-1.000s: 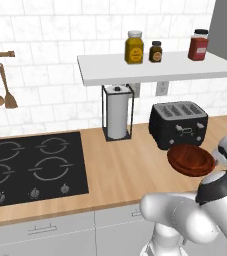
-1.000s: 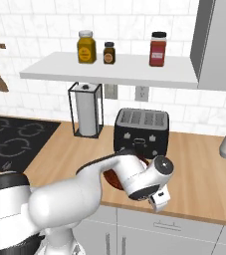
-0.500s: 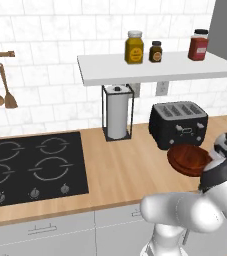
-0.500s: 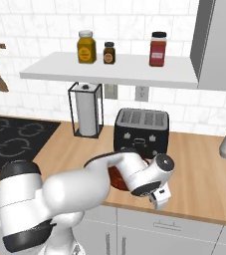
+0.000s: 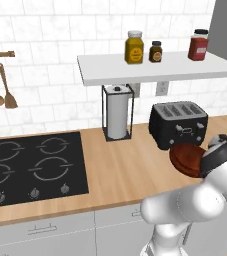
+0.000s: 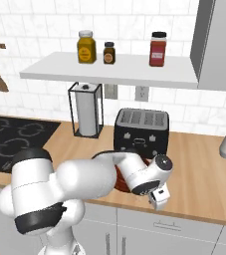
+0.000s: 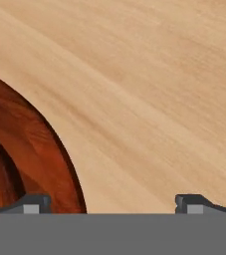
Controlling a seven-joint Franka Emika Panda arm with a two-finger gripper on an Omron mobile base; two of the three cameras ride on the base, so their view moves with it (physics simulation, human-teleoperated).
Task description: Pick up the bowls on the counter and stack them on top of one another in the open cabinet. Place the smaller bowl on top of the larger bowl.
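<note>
Reddish-brown wood, the bowl (image 5: 186,159) sits on the tabletop (image 5: 120,167) in front of the toaster (image 5: 178,123). Over the last second our gripper (image 7: 112,201) has stayed at about the same height beside it; the jaws stand wide, empty, one tip over the rim. We judge a rim grasp is close; the shelf (image 5: 155,69) awaits.

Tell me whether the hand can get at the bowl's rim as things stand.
Probably yes. In the hand view the open hand hangs over the counter with the bowl rim between its fingertips, one tip over the bowl; nothing lies between.
</note>
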